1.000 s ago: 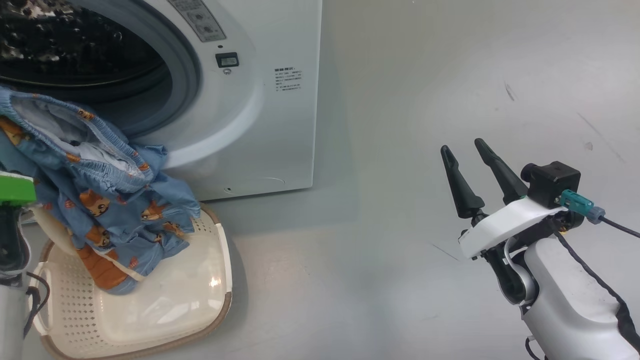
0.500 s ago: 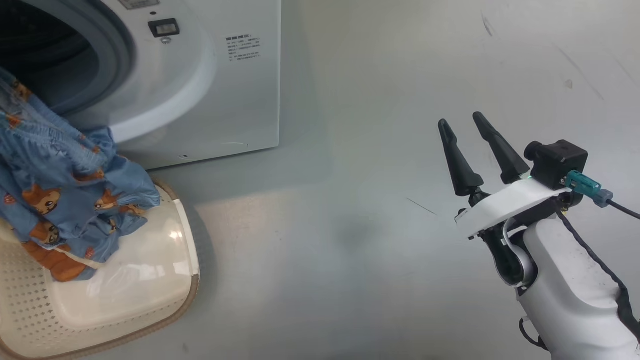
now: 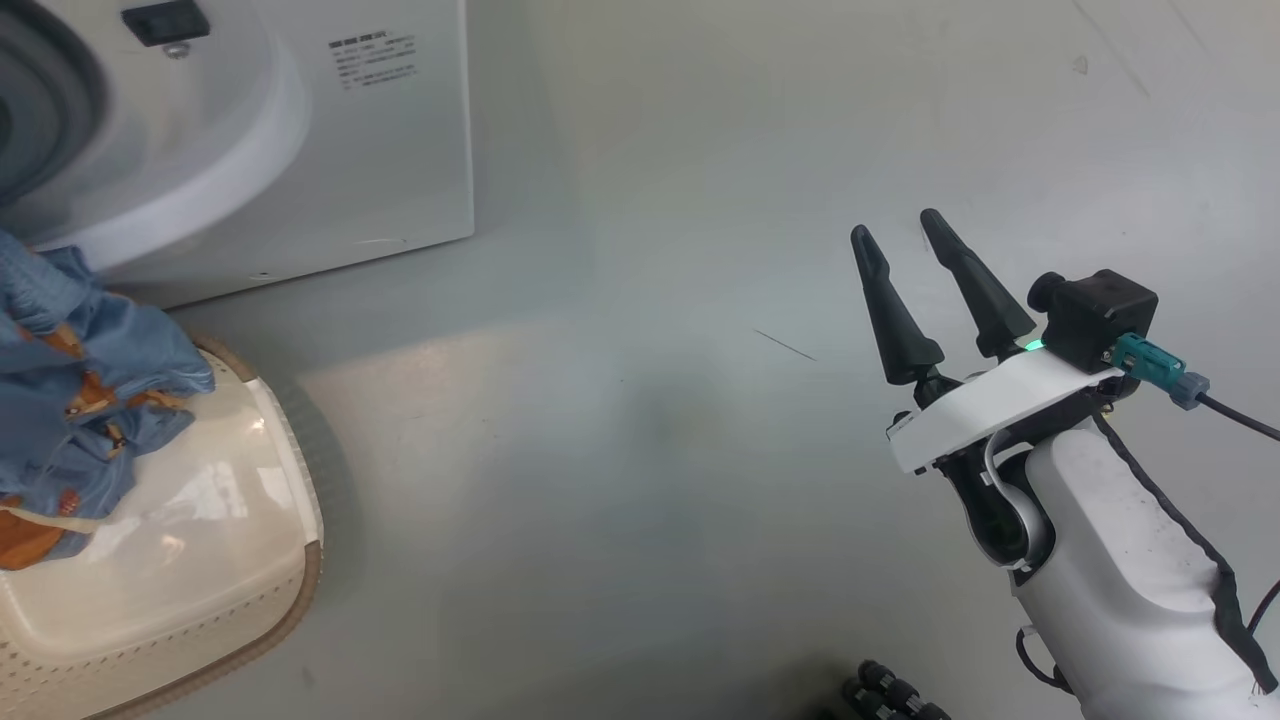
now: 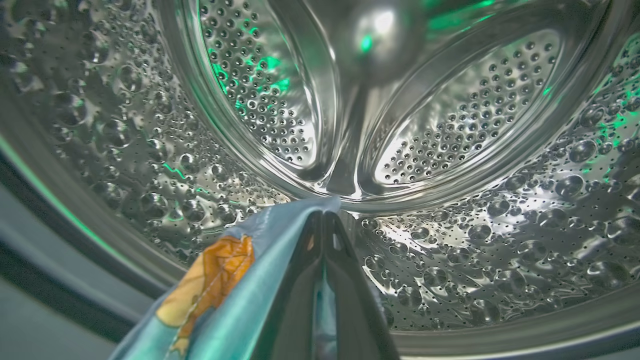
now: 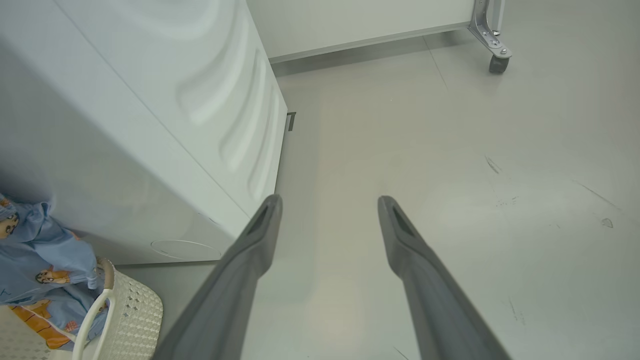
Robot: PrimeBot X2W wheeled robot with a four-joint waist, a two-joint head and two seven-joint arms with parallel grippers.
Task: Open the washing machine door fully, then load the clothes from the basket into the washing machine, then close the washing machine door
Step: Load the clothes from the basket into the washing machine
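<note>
Fabric pinch first: left jaws are sitting fully closed on a fold of the clothes, blue cloth with an orange print, and the cloth is running along 1 of the fingers right up to the tips. So the task's thing is sitting in the jaws at 1 end; the rest is trailing down out of the wrist view. Head view is showing that tail draping over the left part of the basket, just below the washing machine opening; can't tell if it's touching the basket's bottom. Tips are pointing into the drum, about level with its front lip, back wall well ahead.

Step in hand, as I'm reading it: carrying this bundle in. I'm suggesting pushing deep past the lip and the grey seal before letting go, and lifting so the tail is clearing the seal instead of hanging out, else the door is likely trapping it.

Right jaws are standing wide open and empty, fingers hovering over the floor, well apart from machine, basket and clothes. Nothing is asking them to move.
</note>
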